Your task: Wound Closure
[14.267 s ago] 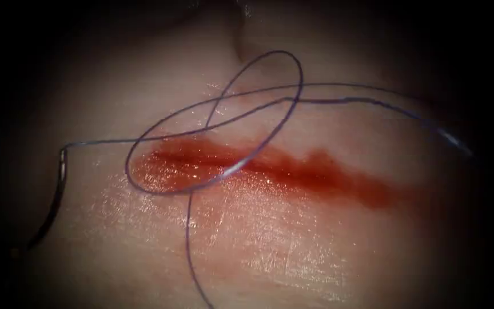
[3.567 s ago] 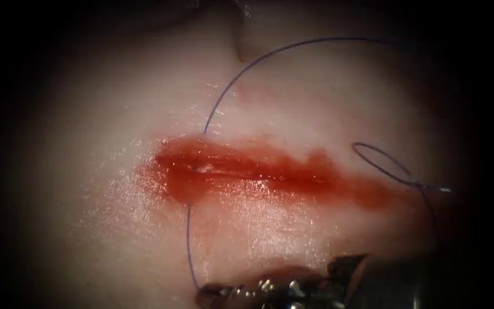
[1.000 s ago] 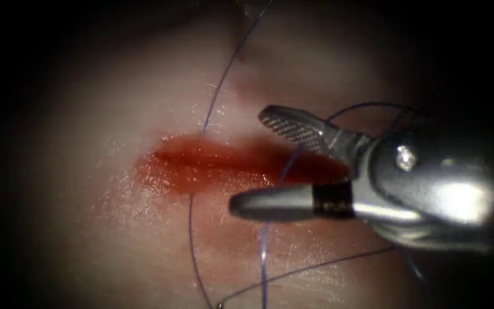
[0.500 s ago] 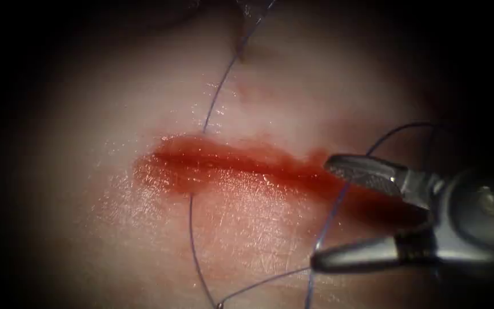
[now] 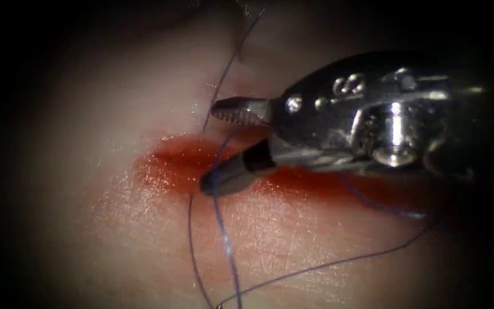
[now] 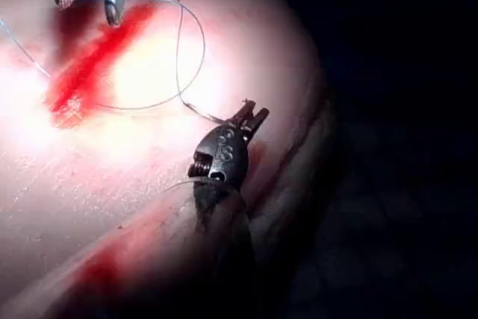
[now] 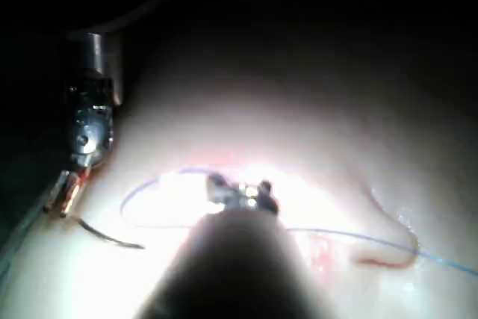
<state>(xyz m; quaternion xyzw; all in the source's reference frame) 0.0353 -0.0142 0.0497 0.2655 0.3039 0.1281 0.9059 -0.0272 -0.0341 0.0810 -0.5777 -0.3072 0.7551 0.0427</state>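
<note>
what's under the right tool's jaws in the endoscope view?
Under the open right tool: the cut with red fluid and a strand of thread crossing between the jaws. The tool's body hides some of the cut's upper edge.

The right arm's tool [image 5: 224,146] is bright polished metal. Its upper jaw is short and blunt with a cross-hatched gripping face; its lower jaw is smooth and rounded, with a dark band at its root. Behind the jaws sits a rounded wrist housing [image 5: 338,109] carrying a small round rivet, a stamped marking that reads like "8" or "S", and a larger pin head further right.

The left arm's tool [image 6: 251,116] is darker grey metal with two small slim jaws. Its wrist block [image 6: 222,153] bears a stamped "S"-like marking and a ribbed pulley, above a dark shaft [image 6: 224,237].
</note>
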